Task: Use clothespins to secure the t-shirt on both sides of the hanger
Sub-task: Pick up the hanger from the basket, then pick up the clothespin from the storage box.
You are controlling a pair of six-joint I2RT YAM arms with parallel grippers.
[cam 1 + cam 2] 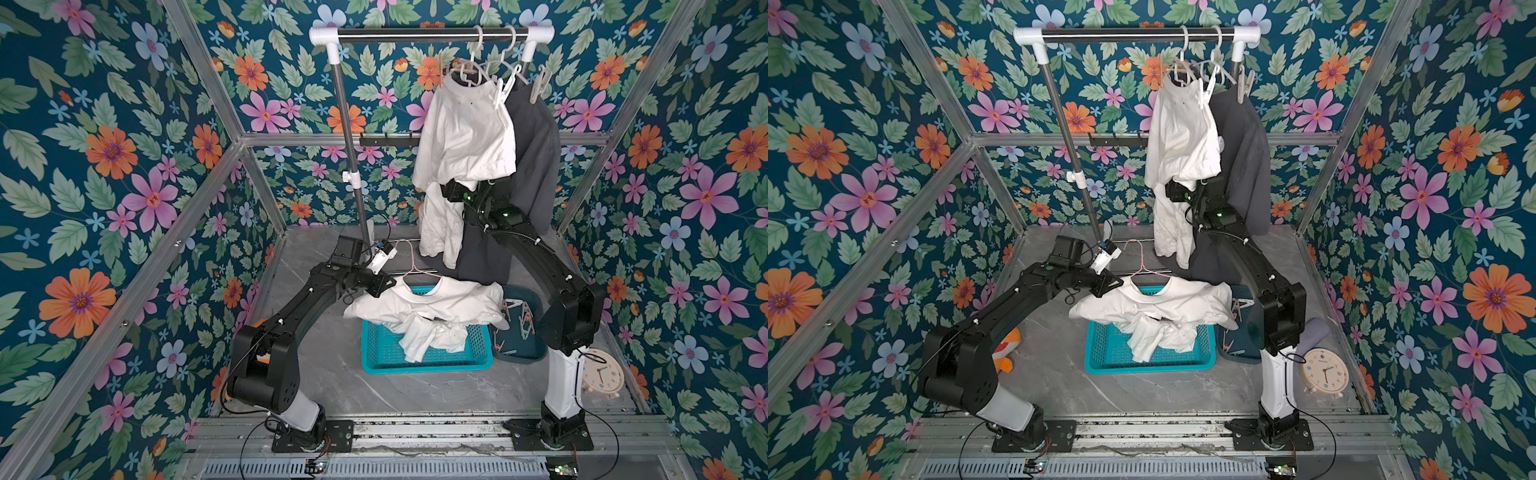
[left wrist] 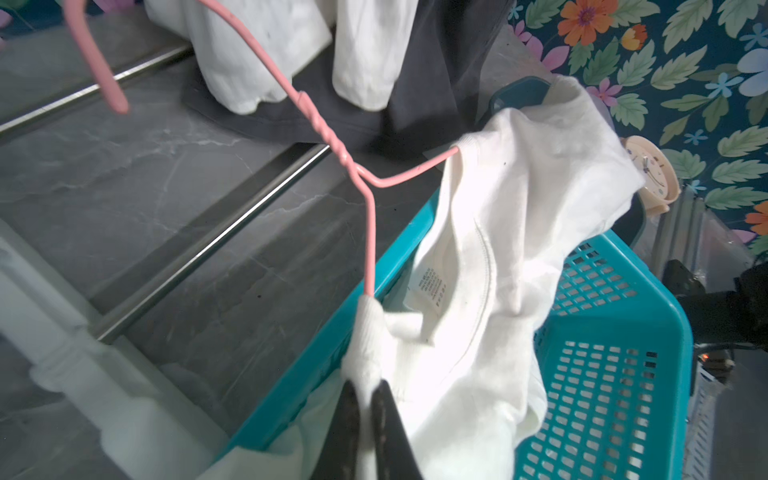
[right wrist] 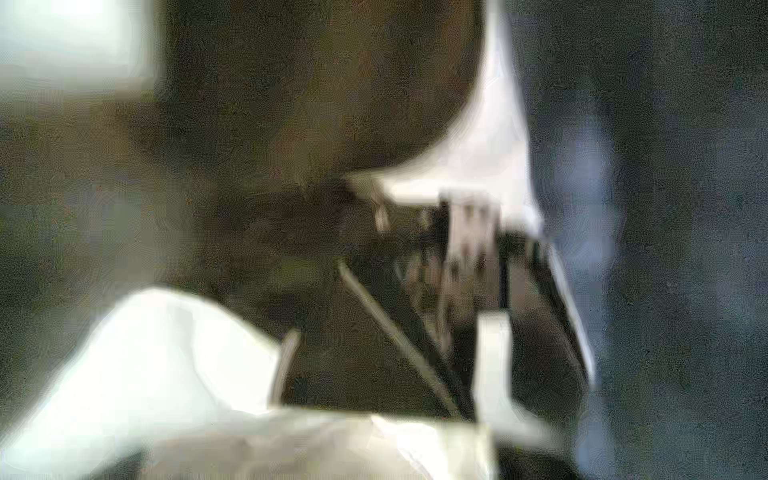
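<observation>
Nothing of the pinning shows as done. The white t-shirt [image 1: 432, 303] sits on the pink wire hanger [image 2: 370, 232], draped over the far rim of the turquoise basket [image 1: 424, 368], its lower half slumped inside the basket, and no clip is visible on either shoulder. Both sides therefore look left to do. The left pincer [image 2: 366, 395] is clenched on the shirt's shoulder fabric where it covers the hanger's end, above the basket's far left corner. The clothespins [image 1: 521, 318] lie in a dark tray [image 1: 528, 355] just beside the basket's right wall, apparently untouched, jumbled with long axes in mixed directions, some leaning on end. The right arm [image 1: 519, 245] reaches well beyond and above the basket, up under a white shirt [image 1: 465, 137] hanging there. The right pincer is hidden behind that shirt in both top views, and the right wrist view is too blurred, so I cannot tell its state. The hanger's long axis runs roughly along the basket's far rim, its hook pointing up and away from the basket.
</observation>
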